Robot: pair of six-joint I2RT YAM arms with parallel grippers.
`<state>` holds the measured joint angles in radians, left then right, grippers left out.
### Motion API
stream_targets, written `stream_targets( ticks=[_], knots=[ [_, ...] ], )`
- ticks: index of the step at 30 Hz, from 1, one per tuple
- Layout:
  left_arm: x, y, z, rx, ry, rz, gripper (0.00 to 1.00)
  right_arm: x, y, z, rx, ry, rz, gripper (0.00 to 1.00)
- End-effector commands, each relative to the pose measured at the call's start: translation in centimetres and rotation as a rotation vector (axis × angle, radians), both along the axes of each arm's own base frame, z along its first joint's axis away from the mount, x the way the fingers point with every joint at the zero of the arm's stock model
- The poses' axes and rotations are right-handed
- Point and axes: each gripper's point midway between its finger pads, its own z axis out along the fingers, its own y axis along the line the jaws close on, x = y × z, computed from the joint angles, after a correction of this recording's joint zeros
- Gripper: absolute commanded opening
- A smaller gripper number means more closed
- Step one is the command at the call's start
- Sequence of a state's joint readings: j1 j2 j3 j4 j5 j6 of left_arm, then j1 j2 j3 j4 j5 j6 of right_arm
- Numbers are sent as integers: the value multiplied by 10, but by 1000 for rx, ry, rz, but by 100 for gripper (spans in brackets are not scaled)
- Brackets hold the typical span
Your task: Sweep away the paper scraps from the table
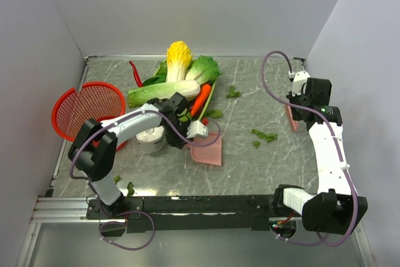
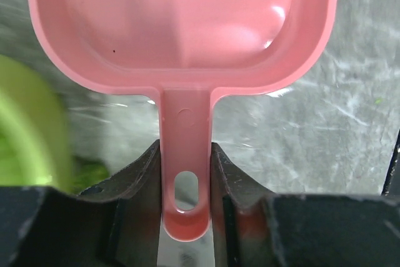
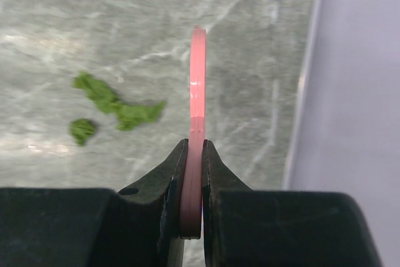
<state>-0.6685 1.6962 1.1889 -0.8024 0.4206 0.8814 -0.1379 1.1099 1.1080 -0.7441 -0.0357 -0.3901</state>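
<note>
Scraps [image 1: 264,136], top view: right of the dustpan [image 1: 207,149], more behind it. Left wrist: left gripper [image 2: 185,154] clamped tight on the dustpan handle. Right wrist: right gripper [image 3: 194,154] pinches a thin scraper [image 3: 198,79]; slipping there, it may scatter scraps wide of the dustpan.

Both arms are extended over the table, and each gripper is clamped on a pink tool.
The left arm [image 1: 128,123] is bent at the elbow and reached rightward toward the middle. The left gripper [image 2: 185,154] is closed on the handle of a pink dustpan [image 2: 181,23], with its fingers [image 2: 144,173] pressed against both sides of the handle. The right arm [image 1: 328,148] is stretched forward along the right side. The right gripper [image 3: 192,154] is closed on a thin pink tool [image 3: 198,92], which is seen edge-on and pinched between both fingers [image 3: 172,170].
</note>
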Motion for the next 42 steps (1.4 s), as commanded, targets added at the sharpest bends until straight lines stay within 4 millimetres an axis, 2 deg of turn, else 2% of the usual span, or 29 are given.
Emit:
stream_targets(
  ticks=[1, 6, 13, 17, 24, 28, 29, 32, 34, 35, 38, 42],
  knots=[
    [20, -25, 35, -25, 5, 49, 1, 10, -25, 24, -157, -28, -9, 0],
    [44, -45, 50, -7, -100, 58, 1, 11, -24, 3, -88, 77, -74, 0],
    [69, -65, 38, 81, -212, 44, 1, 13, -3, -18, 34, 149, -89, 0],
    [72, -77, 30, 85, -258, 14, 1, 12, 6, -30, 74, 199, -93, 0],
    [64, -83, 5, 92, -228, -17, 1, 10, 48, -54, 247, 302, -45, 0],
    [54, -84, -12, 94, -200, -38, 1, 0, 92, -65, 377, 368, 48, 0],
    [53, -86, -13, 90, -198, -41, 1, 0, 96, -64, 407, 368, 38, 0],
    [51, -93, -12, 66, -193, -33, 1, -8, 135, -60, 515, 393, 138, 0],
    [49, -98, -13, 49, -175, -26, 1, -14, 149, -58, 557, 410, 172, 0],
    [49, -100, -14, 43, -170, -21, 1, -18, 162, -52, 613, 420, 218, 0],
    [47, -104, -14, 21, -157, -12, 1, -26, 176, -40, 692, 435, 254, 0],
    [42, -103, -12, 7, -119, 14, 1, -25, 174, -10, 683, 362, 296, 0]
  ],
)
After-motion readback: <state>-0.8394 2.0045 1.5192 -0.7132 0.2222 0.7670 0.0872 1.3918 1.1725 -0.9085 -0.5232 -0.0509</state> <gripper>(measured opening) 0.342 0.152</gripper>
